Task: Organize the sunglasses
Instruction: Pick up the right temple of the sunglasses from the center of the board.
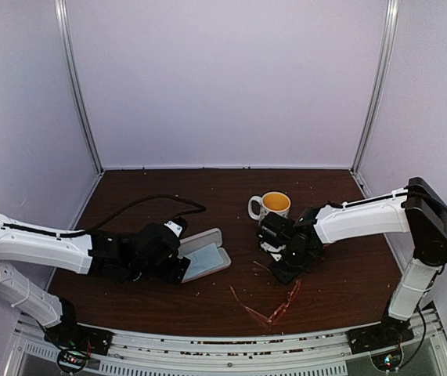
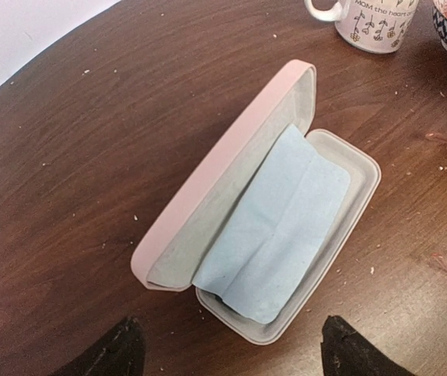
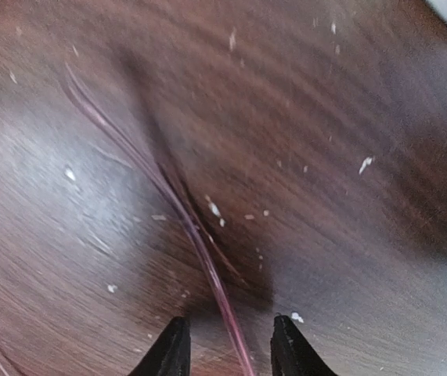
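The sunglasses [image 1: 274, 309], thin reddish-pink wire frames, lie on the brown table near the front, right of centre. My right gripper [image 1: 286, 270] is low over their far end. In the right wrist view one slim pink temple [image 3: 168, 192] runs down between the two black fingertips of the right gripper [image 3: 227, 348], with a gap on each side, so the jaws are open around it. My left gripper [image 2: 235, 352] stands wide open just short of the near end of the open pink case [image 2: 231, 157], touching nothing. A light blue cloth [image 2: 286, 227] lies in the case.
A white mug [image 1: 274, 205] with an orange inside stands behind the right gripper, its printed side [image 2: 376, 23] showing in the left wrist view. The case [image 1: 203, 254] sits left of centre. A black cable [image 1: 153, 202] trails over the table's back left. Pale crumbs dot the wood.
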You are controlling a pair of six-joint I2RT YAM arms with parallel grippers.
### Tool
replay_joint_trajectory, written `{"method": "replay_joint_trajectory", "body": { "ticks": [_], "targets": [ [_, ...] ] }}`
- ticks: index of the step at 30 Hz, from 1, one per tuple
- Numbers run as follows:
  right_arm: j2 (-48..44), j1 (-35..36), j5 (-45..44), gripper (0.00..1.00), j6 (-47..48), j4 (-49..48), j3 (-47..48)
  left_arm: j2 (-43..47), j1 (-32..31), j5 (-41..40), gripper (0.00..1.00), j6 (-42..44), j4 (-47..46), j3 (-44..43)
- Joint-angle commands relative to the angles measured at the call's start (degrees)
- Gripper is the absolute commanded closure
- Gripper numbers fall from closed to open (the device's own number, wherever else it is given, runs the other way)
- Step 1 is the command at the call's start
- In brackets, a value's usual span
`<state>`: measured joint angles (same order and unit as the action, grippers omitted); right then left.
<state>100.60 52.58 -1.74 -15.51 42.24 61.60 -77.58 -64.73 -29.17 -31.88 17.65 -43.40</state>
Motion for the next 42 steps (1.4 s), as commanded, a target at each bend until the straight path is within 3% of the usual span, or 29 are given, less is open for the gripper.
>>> {"method": "replay_joint_trajectory", "body": {
  "ticks": [1, 19, 24, 31, 42],
  "targets": [
    [-1.0, -0.5, -0.9, 0.66, 0.1, 1.2, -1.5, -0.8, -0.3, -0.3, 0.20, -0.6, -1.8, -0.2],
    [-7.7, -0.5, -4.1, 1.00, -0.1, -2.2, -3.4, -1.9, -0.3, 1.0, 0.20, -0.6, -1.8, -2.5],
    [-15.5, -0.4, -5.8, 1.00, -0.9, -7.7, -7.2, -0.5, -0.3, 3.3, 0.20, -0.7, -2.0, -4.1],
    [-25.6, -0.2, -5.4, 1.00, -2.3, -15.7, -11.3, 4.0, -0.3, 12.2, 0.20, 2.7, -12.3, -3.1],
    [-32.5, 0.5, -2.6, 1.00, -1.9, -24.2, -14.3, -2.7, -0.3, 16.0, 0.21, 3.3, -15.0, -10.7]
  ]
}}
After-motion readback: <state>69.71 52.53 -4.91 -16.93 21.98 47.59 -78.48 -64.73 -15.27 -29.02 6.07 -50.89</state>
